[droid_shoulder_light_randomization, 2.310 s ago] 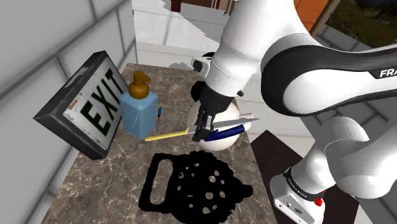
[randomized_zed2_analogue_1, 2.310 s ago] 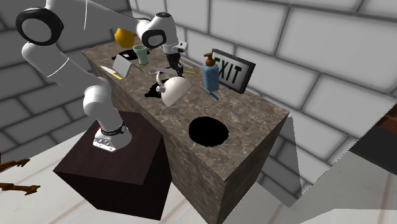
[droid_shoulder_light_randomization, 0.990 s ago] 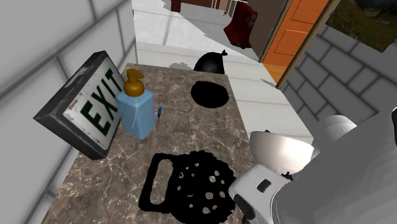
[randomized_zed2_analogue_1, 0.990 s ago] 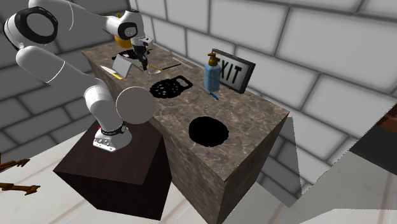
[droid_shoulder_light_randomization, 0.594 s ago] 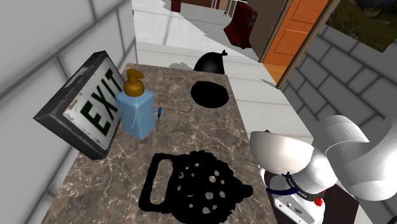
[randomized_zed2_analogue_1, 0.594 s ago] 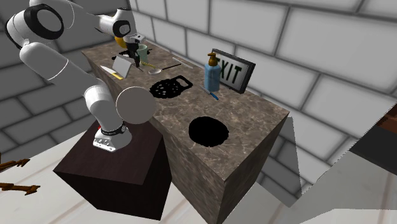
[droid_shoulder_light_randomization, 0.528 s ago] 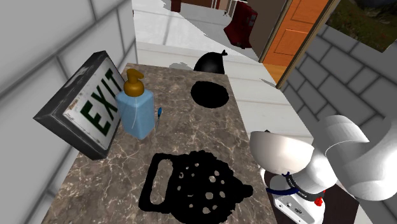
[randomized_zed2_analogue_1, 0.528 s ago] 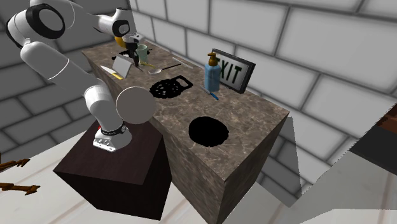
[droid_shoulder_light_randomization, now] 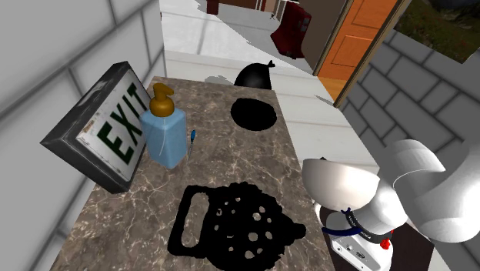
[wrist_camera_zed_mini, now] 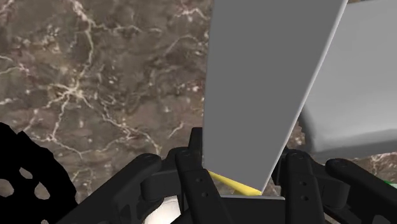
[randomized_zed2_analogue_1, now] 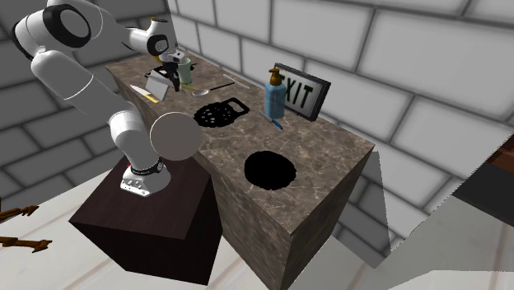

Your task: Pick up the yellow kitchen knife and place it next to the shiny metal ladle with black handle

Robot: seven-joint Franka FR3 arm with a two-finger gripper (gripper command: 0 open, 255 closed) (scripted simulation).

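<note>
**One knife held over the counter's far end**

Both black fingers of the gripper (wrist_camera_zed_mini: pixel 245 153) clasp the knife (wrist_camera_zed_mini: pixel 267 83) where its grey blade meets the yellow handle. The blade juts forward above the brown marble counter (wrist_camera_zed_mini: pixel 95 83). In the second exterior view the gripper hangs just beside a green mug (randomized_zed2_analogue_1: pixel 183 69) — the ladle (randomized_zed2_analogue_1: pixel 202 91) lies near, apart from it.

Shoulder view: marbled counter (droid_shoulder_light_randomization: pixel 223 158) against a grey block wall (droid_shoulder_light_randomization: pixel 46 46). EXIT sign (droid_shoulder_light_randomization: pixel 100 127) sits tilted, with a blue soap dispenser (droid_shoulder_light_randomization: pixel 166 135) just beside it at its 3 o'clock. Black perforated piece (droid_shoulder_light_randomization: pixel 235 223) at the dispenser's 5 o'clock, black round patch (droid_shoulder_light_randomization: pixel 254 114) at its 3 o'clock. Orange door (droid_shoulder_light_randomization: pixel 350 38) beyond.
</note>
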